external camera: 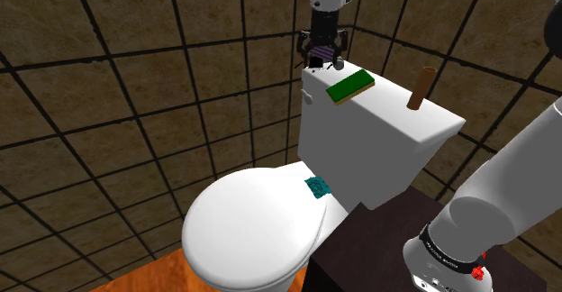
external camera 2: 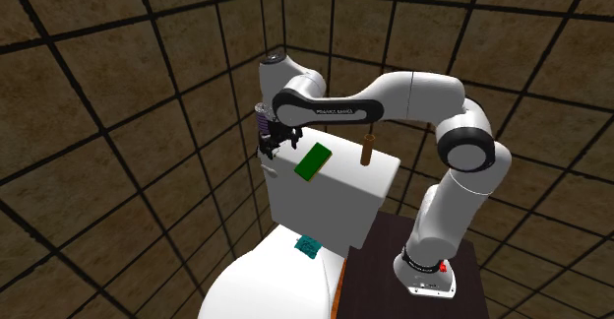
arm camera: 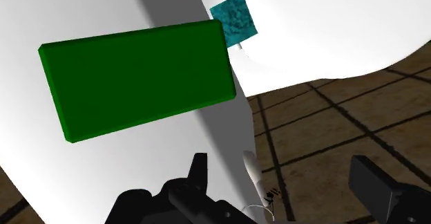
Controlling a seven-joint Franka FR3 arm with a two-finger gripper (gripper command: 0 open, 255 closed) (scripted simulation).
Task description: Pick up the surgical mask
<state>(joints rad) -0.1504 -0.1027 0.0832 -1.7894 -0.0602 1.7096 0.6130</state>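
A: How far along is the pick?

B: Early, by my reading. The gripper (external camera: pixel 322 62) hangs over the far corner of the tank lid (external camera: pixel 396 110). In the wrist view its two fingers stand wide apart with nothing clasped between them.

A: And the surgical mask (arm camera: pixel 251 175)?

B: I take it to be the small white thing with thin loops at the lid's edge. It lies between the fingers, nearer one of them, and I cannot tell whether that one touches it. It is not held.

A: So what is left?

B: Nearly all of it, I'd judge: settle over the mask, close on it, lift it clear. None of that is done yet.

A: Count things for me, biggest first.

B: One toilet (external camera: pixel 252 236), its seat lid down. One white arm (external camera 2: pixel 394 95). On the tank lid there is one green block (external camera: pixel 349 86), lying flat near the gripper. There is also one brown cylinder (external camera: pixel 421 87), standing on end toward the other end of the lid, well apart from the block. One teal square (external camera: pixel 317 187) sits on the seat lid, just in front of the tank. Then the one mask, the smallest as it shows.

A: Could the teal square be the mask instead?

B: Possibly; the colour would suit. But the loops belong to the white thing, and the gripper is over it, so I go with that.
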